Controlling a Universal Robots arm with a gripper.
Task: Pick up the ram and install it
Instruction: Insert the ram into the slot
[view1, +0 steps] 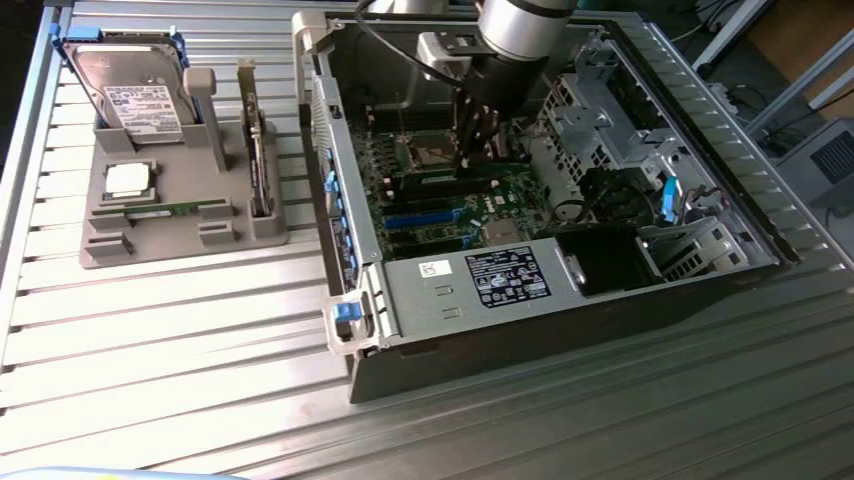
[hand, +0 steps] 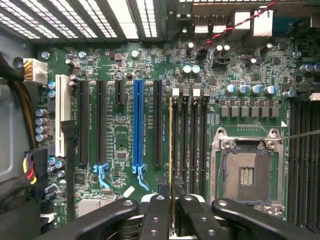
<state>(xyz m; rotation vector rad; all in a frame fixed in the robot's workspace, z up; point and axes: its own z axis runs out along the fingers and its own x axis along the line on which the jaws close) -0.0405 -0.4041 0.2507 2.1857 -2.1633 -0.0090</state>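
My gripper (view1: 478, 135) is down inside the open computer case (view1: 350, 270), above the motherboard (hand: 120, 130). It is shut on the ram (hand: 171, 145), which I see edge-on in the wrist view as a thin gold-edged strip between the black fingers (hand: 159, 212). The stick hangs upright along the outermost of the black memory slots (hand: 189, 135), beside the empty processor socket (hand: 247, 175); whether it touches the slot I cannot tell. A second, similar stick (view1: 251, 140) stands on edge in the grey fixture (view1: 187, 245) at the exterior view's left.
The fixture also carries a silver hard drive (view1: 134, 95) with a white label and a square silver processor (view1: 130, 180). A blue expansion slot (hand: 138, 125) and black ones lie beside the memory slots. Drive cages (view1: 601, 110) and cables (view1: 667, 195) crowd the case at the exterior view's right.
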